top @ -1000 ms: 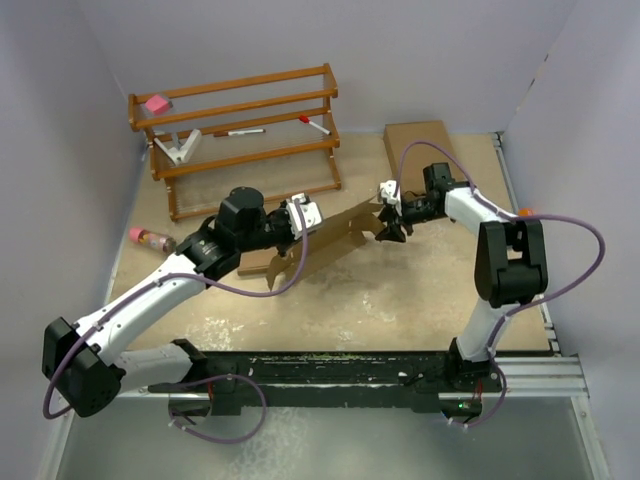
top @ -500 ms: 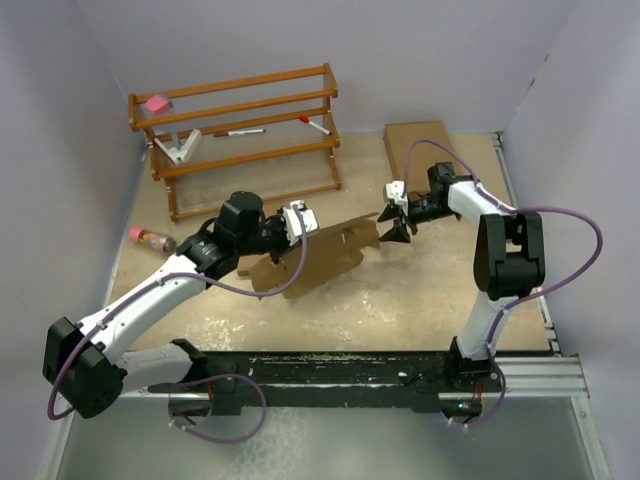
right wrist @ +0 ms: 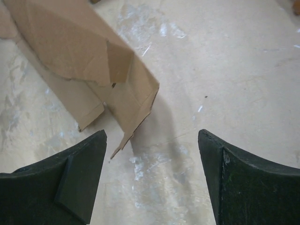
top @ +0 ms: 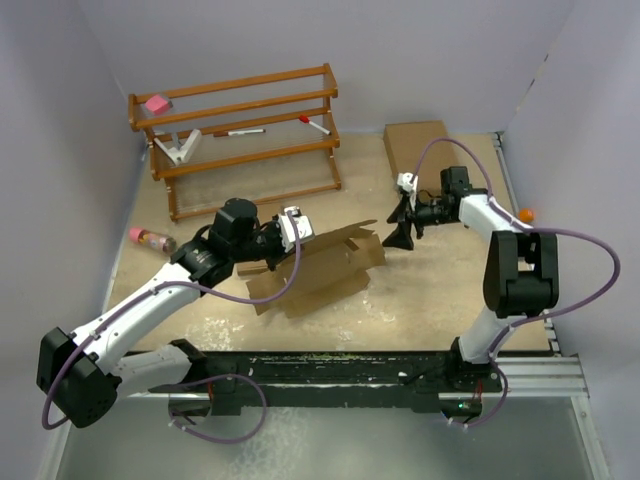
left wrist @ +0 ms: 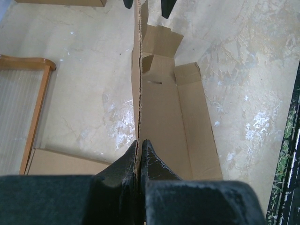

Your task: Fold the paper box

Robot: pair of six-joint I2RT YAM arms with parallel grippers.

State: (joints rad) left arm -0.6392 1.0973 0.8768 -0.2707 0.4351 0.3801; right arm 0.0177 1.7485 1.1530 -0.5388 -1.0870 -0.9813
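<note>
The paper box [top: 325, 265] is a brown cardboard die-cut blank with notched flaps, lying partly folded in the middle of the table. My left gripper [top: 297, 232] is shut on its upright left panel edge; in the left wrist view the thin cardboard edge [left wrist: 137, 84] runs straight up from between my shut fingers [left wrist: 154, 161]. My right gripper [top: 402, 228] is open and empty, just right of the blank's flaps and apart from them. In the right wrist view the flaps [right wrist: 117, 79] lie at upper left, beyond my spread fingers [right wrist: 79, 173].
A wooden rack [top: 240, 130] with pens and small items stands at the back left. A flat brown box [top: 420, 150] lies at the back right. Another brown piece [left wrist: 70, 161] lies under the blank. A small bottle [top: 150, 238] lies at left. An orange ball [top: 526, 213] sits at right.
My right gripper has let go of the blank's flap and drawn back to the right, open. The blank has dropped lower and flatter on the table, still held by my left gripper.
</note>
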